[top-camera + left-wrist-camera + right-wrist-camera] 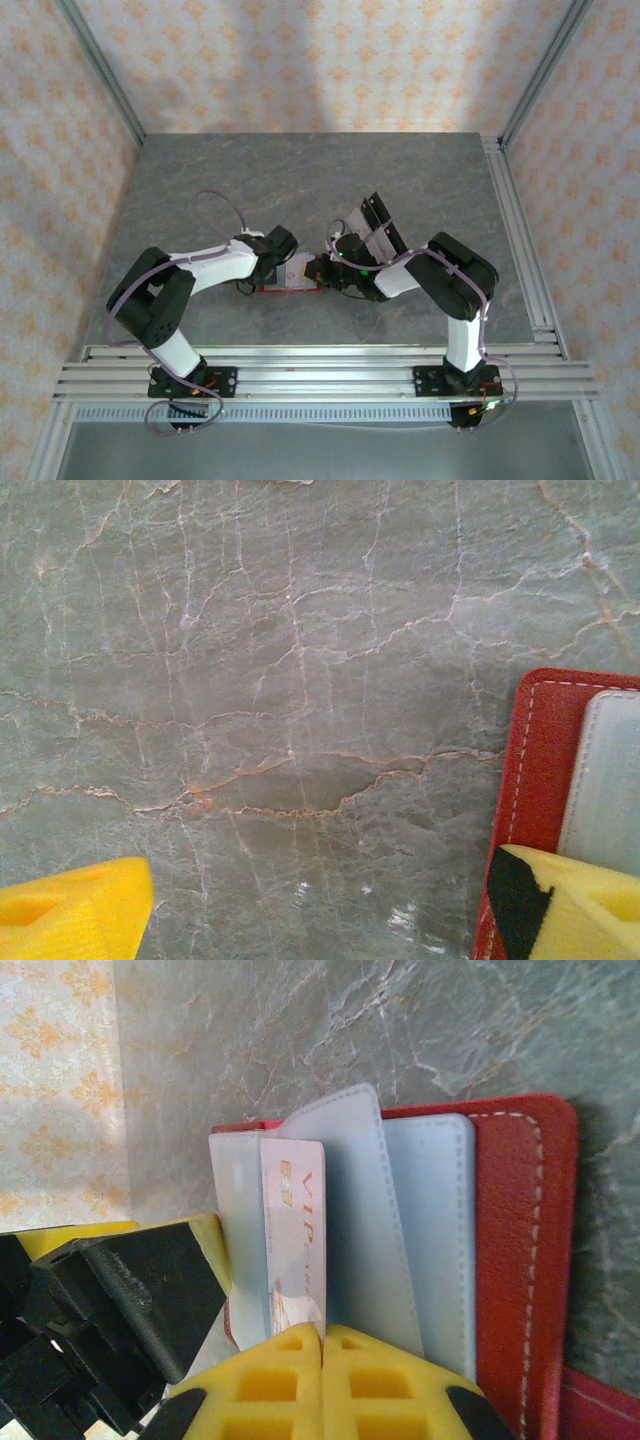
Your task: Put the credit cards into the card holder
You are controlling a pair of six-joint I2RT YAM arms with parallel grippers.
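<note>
R gripper jaws are pressed together, pinching 1 card by its near short end. L gripper jaws are spread wide w/ nothing between them. 1 finger is over the wallet's edge. On the grey table the red wallet lies open between both arms, w/ spare cards near the R arm. The pinched card's long side points straight away from the R jaws, in among the clear pockets. So I think the push goes straight ahead.
</note>
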